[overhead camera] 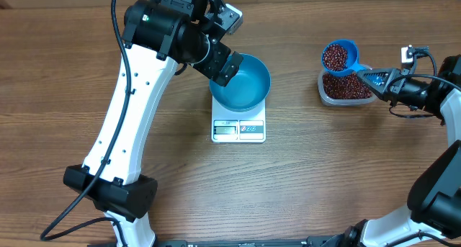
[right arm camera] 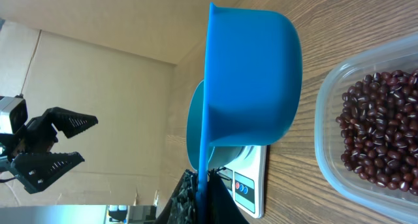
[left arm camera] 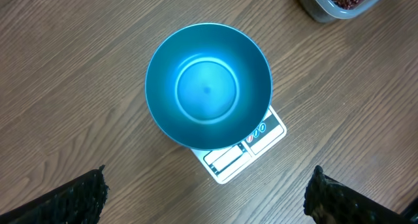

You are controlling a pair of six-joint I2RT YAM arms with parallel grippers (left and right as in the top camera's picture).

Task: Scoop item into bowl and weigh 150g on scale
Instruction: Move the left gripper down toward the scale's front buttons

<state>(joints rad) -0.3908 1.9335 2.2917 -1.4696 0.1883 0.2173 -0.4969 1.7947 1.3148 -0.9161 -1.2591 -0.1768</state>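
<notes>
The light blue bowl (overhead camera: 243, 85) stands empty on the white scale (overhead camera: 238, 129); the left wrist view looks straight down into the bowl (left arm camera: 208, 87) with the scale (left arm camera: 228, 162) under it. My left gripper (overhead camera: 222, 65) hovers open over the bowl's left rim, its jaws wide apart (left arm camera: 206, 198) around nothing. My right gripper (overhead camera: 379, 78) is shut on the handle of a small blue scoop (overhead camera: 338, 57), which is heaped with red-brown beans and held above the clear tub (overhead camera: 347, 88). In the right wrist view the scoop (right arm camera: 255, 80) is seen from the side, the handle clamped in the gripper (right arm camera: 206, 194).
The tub of beans (right arm camera: 379, 132) sits at the right of the table, about a hand's width from the scale. My left arm's white link (overhead camera: 122, 124) crosses the left side of the table. A cardboard wall (right arm camera: 117, 80) stands behind.
</notes>
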